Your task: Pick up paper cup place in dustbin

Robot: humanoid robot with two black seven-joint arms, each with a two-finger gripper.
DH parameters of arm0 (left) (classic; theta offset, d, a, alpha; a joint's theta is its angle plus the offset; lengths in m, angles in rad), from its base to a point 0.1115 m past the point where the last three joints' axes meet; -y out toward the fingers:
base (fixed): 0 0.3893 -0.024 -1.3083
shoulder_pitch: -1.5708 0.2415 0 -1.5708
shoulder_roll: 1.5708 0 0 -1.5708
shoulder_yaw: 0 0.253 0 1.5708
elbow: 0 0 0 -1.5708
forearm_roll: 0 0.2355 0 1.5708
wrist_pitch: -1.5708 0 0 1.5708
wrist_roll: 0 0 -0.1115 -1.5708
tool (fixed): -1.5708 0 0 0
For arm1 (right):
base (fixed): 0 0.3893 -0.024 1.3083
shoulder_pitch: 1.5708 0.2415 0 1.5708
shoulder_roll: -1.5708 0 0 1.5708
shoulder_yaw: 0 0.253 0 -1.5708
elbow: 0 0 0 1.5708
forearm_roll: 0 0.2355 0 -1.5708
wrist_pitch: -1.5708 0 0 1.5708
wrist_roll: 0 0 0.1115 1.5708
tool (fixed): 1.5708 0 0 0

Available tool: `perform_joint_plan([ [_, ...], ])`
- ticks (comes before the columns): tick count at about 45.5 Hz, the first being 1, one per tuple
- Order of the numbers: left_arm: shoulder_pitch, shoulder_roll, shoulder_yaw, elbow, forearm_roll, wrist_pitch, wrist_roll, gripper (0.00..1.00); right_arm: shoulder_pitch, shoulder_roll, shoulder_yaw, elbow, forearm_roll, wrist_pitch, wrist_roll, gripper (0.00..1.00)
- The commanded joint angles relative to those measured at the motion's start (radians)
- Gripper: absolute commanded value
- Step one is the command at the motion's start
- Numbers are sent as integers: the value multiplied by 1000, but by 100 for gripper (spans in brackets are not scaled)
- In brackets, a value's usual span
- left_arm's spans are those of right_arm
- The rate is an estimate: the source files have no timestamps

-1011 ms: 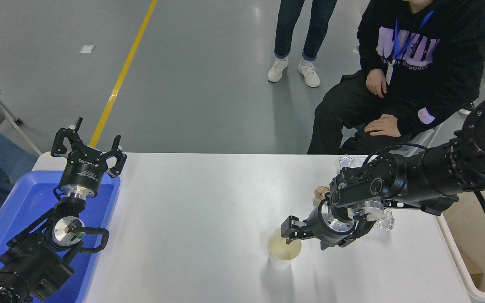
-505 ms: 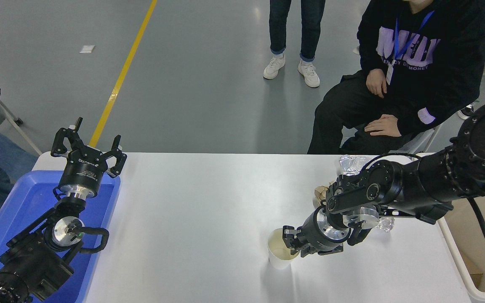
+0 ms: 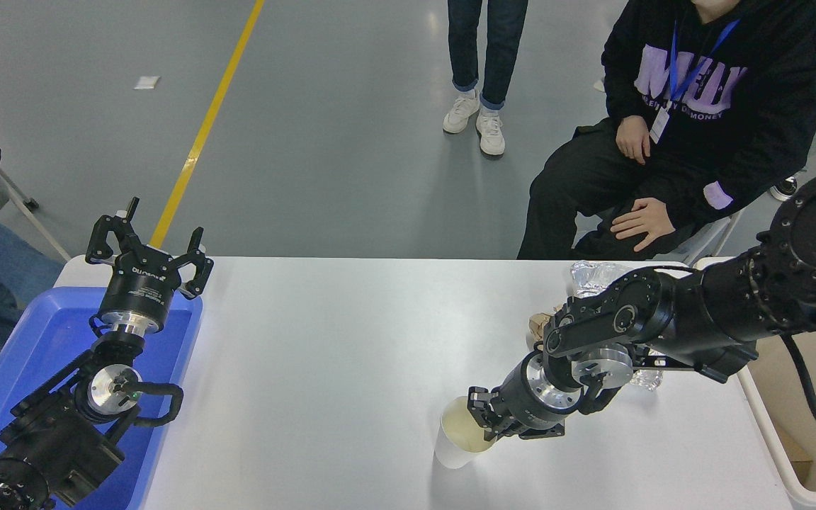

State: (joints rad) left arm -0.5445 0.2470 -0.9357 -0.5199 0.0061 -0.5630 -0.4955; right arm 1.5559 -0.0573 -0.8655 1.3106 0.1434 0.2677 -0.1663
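The paper cup (image 3: 456, 443) stands near the front middle-right of the white table (image 3: 323, 340), tipped so its cream inside faces up and right. My right gripper (image 3: 482, 419) reaches in from the right and is shut on the cup's right rim, with one finger inside the cup. The dustbin (image 3: 769, 443) sits at the table's right edge, partly behind my right arm. My left gripper (image 3: 149, 239) is parked open at the lower left, over the far end of the blue tray.
A blue tray (image 3: 47, 340) lies under the left arm. A crumpled brown paper wad (image 3: 538, 326) and crinkled silver foil (image 3: 592, 275) lie behind my right arm. One person sits at the far right (image 3: 698, 120) and another stands at the top (image 3: 482, 71).
My right gripper has moved down and left onto the cup's rim and closed. The cup has shifted left and tipped. The standing person has stepped slightly.
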Motion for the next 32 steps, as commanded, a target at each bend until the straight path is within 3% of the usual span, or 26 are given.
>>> perform_joint_plan([
  [1,0,0,0,0,0,0,0,98,30,-15,-13,4,8,44,1,0],
  [32,0,0,0,0,0,0,0,98,266,-96,-93,95,10,300,5,0],
])
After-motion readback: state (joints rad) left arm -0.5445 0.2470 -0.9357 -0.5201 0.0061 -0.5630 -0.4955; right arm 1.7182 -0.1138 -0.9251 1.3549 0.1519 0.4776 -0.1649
